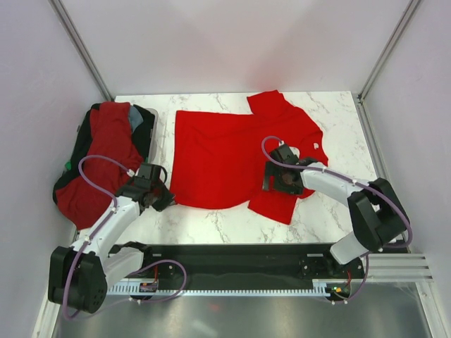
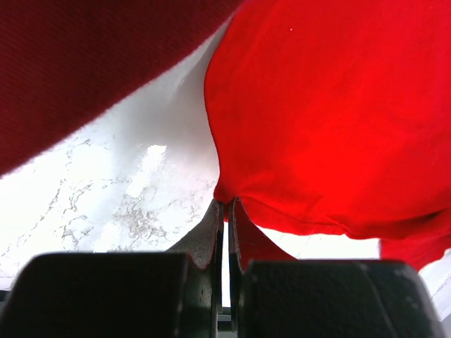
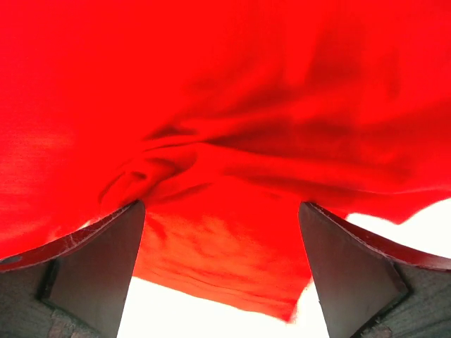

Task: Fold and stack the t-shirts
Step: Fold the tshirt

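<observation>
Bright red t-shirt [image 1: 218,158] lies spread on the marble table [image 1: 338,120]; the left gripper [image 2: 225,211], fingers pressed together, pinches its near-left hem corner. The right gripper [image 3: 220,211] stands spread wide over the shirt's bunched right side. Dark red t-shirts [image 1: 102,151] fill the bin [image 1: 146,120] at left.
</observation>
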